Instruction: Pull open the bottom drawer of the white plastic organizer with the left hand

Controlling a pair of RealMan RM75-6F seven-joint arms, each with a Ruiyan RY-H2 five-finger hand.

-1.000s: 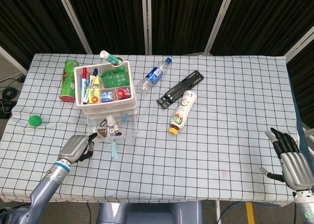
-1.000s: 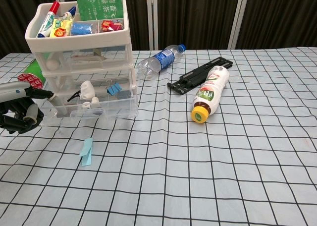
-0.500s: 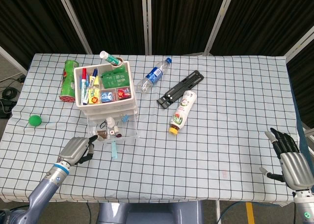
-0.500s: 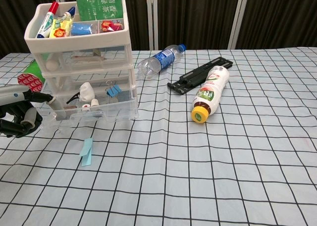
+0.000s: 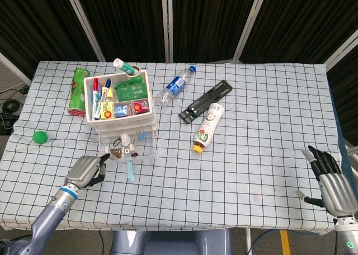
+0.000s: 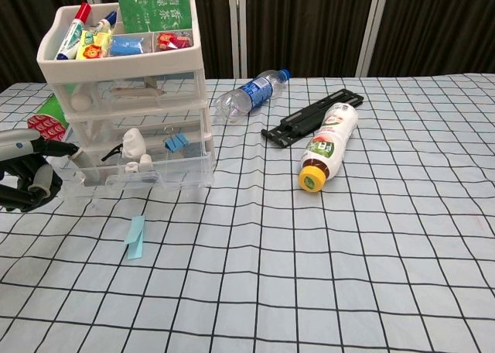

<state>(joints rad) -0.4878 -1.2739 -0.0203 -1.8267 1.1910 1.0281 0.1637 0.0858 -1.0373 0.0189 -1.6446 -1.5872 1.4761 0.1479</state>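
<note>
The white organizer [image 5: 118, 100] stands on the left half of the table [image 5: 251, 154], and its bottom drawer [image 6: 139, 169] juts out from the front, toward the robot. Clips and small items lie inside the clear drawer.

The left robot hand [image 5: 86, 169] sits just in front of and to the left of the drawer's front corner. In the chest view the left robot hand [image 6: 27, 173] has one finger stretched toward the drawer's left front corner, its tip at the rim, while the other fingers are curled under. Whether that fingertip hooks the rim or only touches it cannot be told. The forearm runs low over the table from the near left edge, angled up toward the organizer.

The right robot hand [image 5: 329, 179] rests at the near right edge of the table, well apart from everything, fingers spread and holding nothing.

A blue slip [image 6: 136, 237] lies on the cloth just in front of the drawer.
</note>
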